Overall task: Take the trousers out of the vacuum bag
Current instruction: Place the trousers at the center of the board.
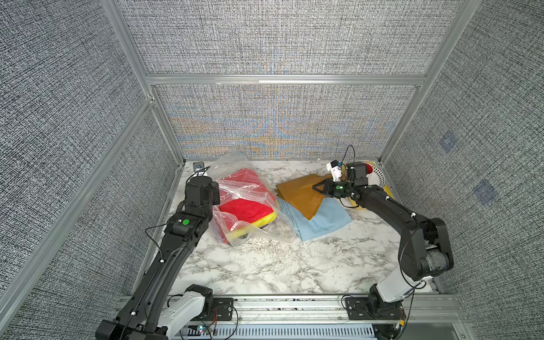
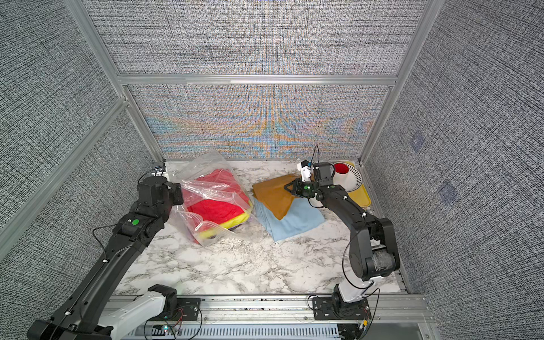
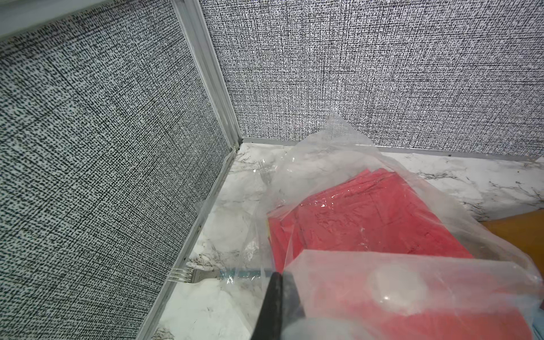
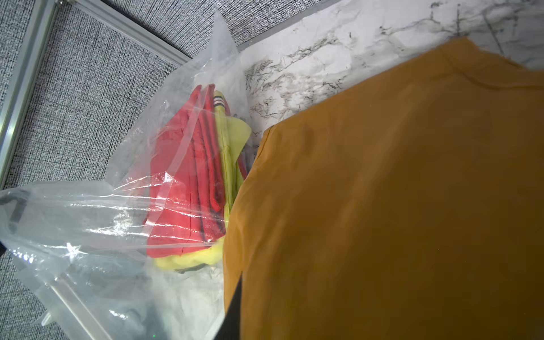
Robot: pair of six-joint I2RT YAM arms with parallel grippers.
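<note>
Step in hand: second pair, at the end of the pull. The right gripper (image 1: 317, 186) is clamped on one edge of the mustard trousers (image 1: 297, 194) and holds that edge up off the marble table (image 1: 279, 265). The rest of the cloth drapes over the light blue trousers (image 1: 323, 220), which lie flat just beside the vacuum bag (image 1: 235, 167). Both pairs are clear of the bag in both top views.

The left gripper (image 3: 276, 297) is closed. The left wrist view shows one black finger with bag film right against it, so it is probably pinching the bag as an anchor. The tips are hidden from above, so the hold is not confirmed.

The bag sits far left on the table, with its open side toward the loose pile. Inside it, the red trousers (image 1: 244, 206) are on top, the yellow trousers (image 1: 266, 219) are under them, and something dark is at the bottom.

Rough progress: two out, at least three in.

Next move calls for:
- The right gripper drops the mustard pair on the pile, then goes back to the open edge for the red pair.
- The left gripper holds the film up and taut so the mouth gapes.
- The right gripper grabs cloth only, no film.
- The pull should be low and sideways, or the whole stack drags along.
</note>
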